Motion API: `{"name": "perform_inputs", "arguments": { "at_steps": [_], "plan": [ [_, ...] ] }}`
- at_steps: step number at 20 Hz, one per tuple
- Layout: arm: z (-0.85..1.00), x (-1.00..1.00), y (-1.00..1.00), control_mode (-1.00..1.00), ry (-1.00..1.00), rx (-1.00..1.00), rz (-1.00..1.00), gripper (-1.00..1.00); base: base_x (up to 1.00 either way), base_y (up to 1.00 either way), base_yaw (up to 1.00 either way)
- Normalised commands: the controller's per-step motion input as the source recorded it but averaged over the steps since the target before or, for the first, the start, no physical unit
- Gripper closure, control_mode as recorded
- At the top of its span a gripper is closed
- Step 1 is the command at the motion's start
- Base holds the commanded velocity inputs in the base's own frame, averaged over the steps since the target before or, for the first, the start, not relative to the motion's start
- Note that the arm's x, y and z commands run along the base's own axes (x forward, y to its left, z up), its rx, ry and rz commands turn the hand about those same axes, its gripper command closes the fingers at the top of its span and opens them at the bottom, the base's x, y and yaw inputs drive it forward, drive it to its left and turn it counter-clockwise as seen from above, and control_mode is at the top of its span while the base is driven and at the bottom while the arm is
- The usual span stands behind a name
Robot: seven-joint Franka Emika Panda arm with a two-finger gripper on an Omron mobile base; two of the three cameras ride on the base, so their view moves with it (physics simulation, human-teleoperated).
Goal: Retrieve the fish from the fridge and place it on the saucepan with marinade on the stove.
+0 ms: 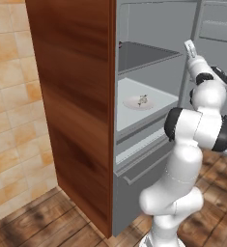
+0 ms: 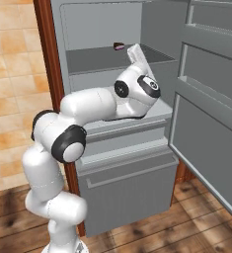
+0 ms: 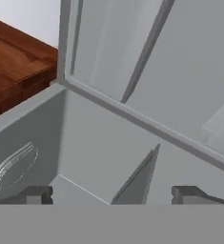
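Jaws spread wide, the white arm's gripper [image 3: 111,195] is high up in front of the open tall grey metal fridge [image 1: 148,159], away from the tiny greyish-brown fish [image 1: 142,99] lying on its pale round plate [image 1: 129,102] on the middle shelf.

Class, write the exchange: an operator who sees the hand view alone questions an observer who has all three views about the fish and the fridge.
Operator: Where is the fish?
Observer: The fish lies on a pale plate on the middle shelf.
Operator: Is the door open?
Observer: Yes, the fridge door stands swung wide to the right.
Operator: And the bottom drawer?
Observer: The bottom drawer is shut.
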Motion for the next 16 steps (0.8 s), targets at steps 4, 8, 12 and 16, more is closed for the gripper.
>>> {"name": "perform_inputs", "arguments": {
  "at_steps": [4,8,12,16],
  "plan": [
    [1.00,-0.30,-0.07,-1.00,-0.01,0.05,0.00,-1.00,0.00,0.00,0.00],
    [0.81,-0.34,-0.06,-1.00,-0.02,0.17,0.00,-1.00,0.00,0.00,0.00],
    [0.11,-0.39,-0.08,-1.00,-0.08,0.40,0.17,-1.00,0.00,0.00,0.00],
    [0.38,-0.05,0.11,-1.00,-0.08,0.59,0.10,-1.00,0.00,0.00,0.00]
  ]
}}
